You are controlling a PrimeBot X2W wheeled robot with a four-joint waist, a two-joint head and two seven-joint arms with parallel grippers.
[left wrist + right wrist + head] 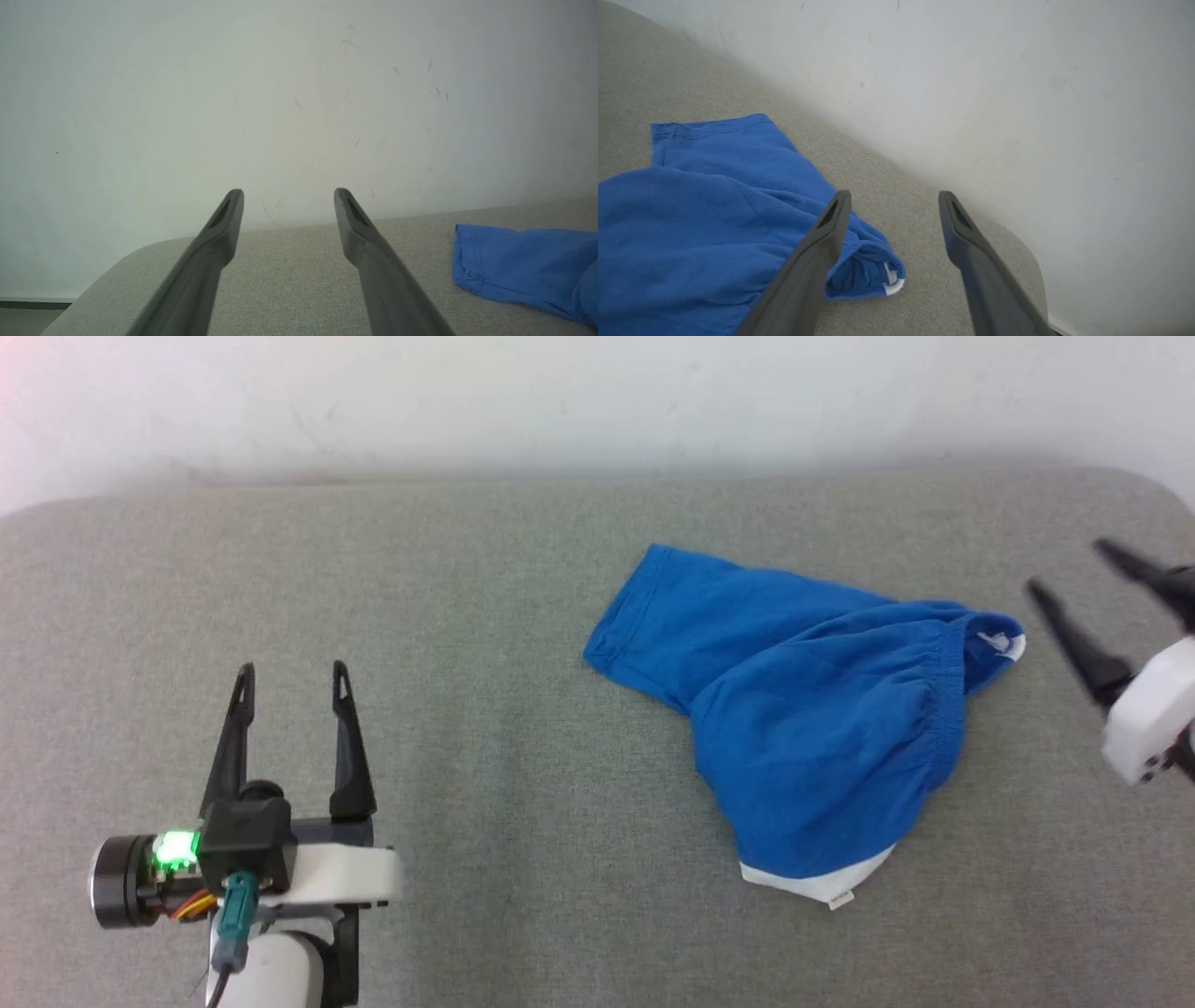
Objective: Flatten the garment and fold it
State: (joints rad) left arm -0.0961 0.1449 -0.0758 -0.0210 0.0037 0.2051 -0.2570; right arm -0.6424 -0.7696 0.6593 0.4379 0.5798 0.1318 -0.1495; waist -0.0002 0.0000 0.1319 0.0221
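A bright blue soft pair of shorts (803,728) lies rumpled right of centre in the head view, on a grey fabric-covered surface with rounded corners (467,616) that runs up to a pale wall (560,392). One leg reaches toward the upper middle of the frame and ends in a stitched blue hem. The gathered elastic waistband faces right, with a small white patch showing inside its opening, and a strip of white trim peeks out at the garment's lower edge.

The left gripper (293,667) sits at the lower left of that frame, well apart from the shorts, its two long dark fingers spread with nothing between them. In the left wrist view the left gripper (288,191) shows the same wide gap, with the shorts (523,270) at the lower right.

The right gripper (1066,565) hangs at the right edge, just beside the waistband, jaws spread and empty. In the right wrist view, the right gripper (894,192) frames the waistband's opening and grey cloth, and the shorts (705,210) fill the lower left.
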